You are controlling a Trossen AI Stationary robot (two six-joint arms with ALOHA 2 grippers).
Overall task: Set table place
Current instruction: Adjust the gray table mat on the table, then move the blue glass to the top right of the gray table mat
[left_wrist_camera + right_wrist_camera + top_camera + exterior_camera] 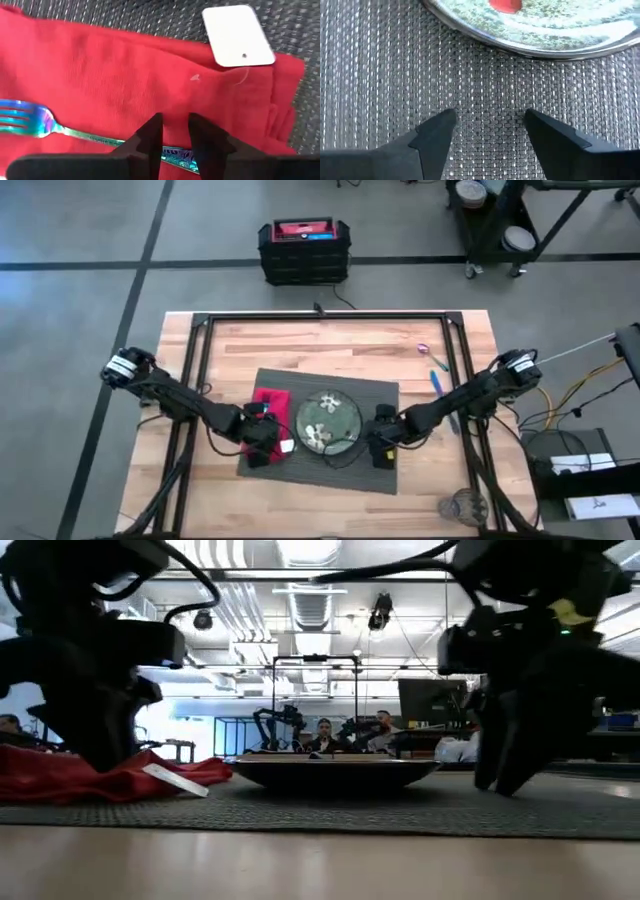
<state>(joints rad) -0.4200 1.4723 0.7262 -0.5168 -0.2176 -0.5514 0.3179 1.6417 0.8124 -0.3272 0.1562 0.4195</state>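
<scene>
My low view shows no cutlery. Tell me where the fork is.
Observer: The fork lies on the red napkin, under the left end effector.
Operator: Report the right end effector.
Observer: The right end effector is open and empty over the placemat, beside the plate.
Operator: Find the other utensils.
Observer: A blue utensil and a purple utensil lie on the bare table, on the right arm's side of the placemat.
</scene>
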